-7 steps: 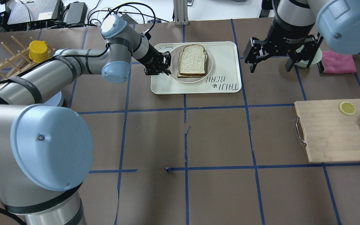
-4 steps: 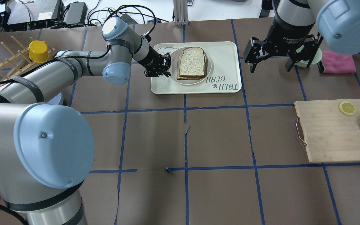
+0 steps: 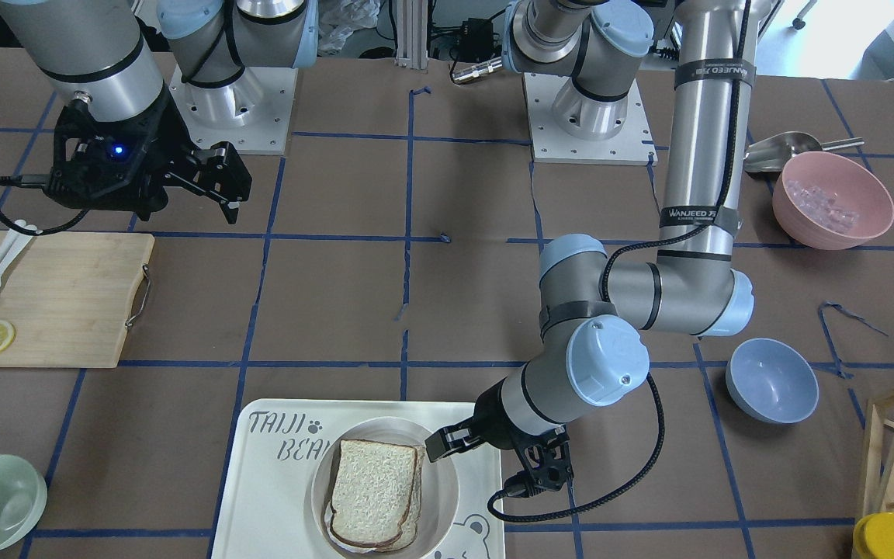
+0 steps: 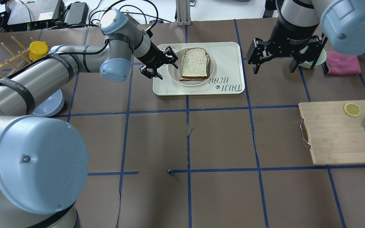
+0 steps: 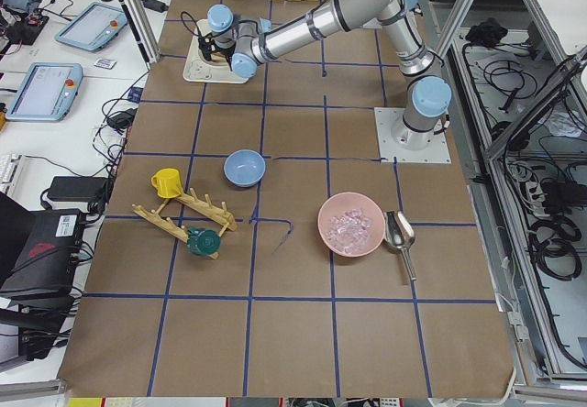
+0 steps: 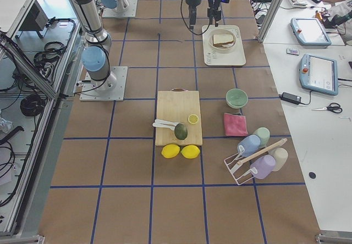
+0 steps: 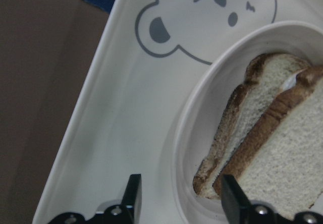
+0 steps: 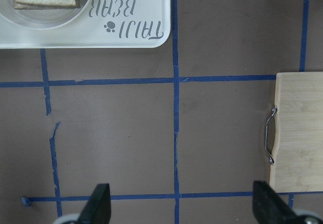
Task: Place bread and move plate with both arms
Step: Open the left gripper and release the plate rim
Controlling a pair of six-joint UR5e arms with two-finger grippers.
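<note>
The left tool (image 7: 180, 199) has spread and now straddles the rim of the plate (image 4: 213, 66), where the bread (image 4: 195, 63) lies. Best to stay open and lift clear. The right tool (image 4: 274, 68) hangs spread, empty.

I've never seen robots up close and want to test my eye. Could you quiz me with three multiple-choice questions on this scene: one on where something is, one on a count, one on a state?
1. Where does the plate sit?
A) on the cutting board
B) on the tray
C) on the bare table

2. How many slices of bread lie on it?
A) one
B) four
C) two

3. The left gripper is:
A) open
B) shut on the bread
C) shut on a spoon

Answers:
1 B: the tray shows all around the plate.
2 C: the left wrist view shows two crusts stacked.
3 A: its fingers stand apart at the plate's rim, holding nothing.
</note>
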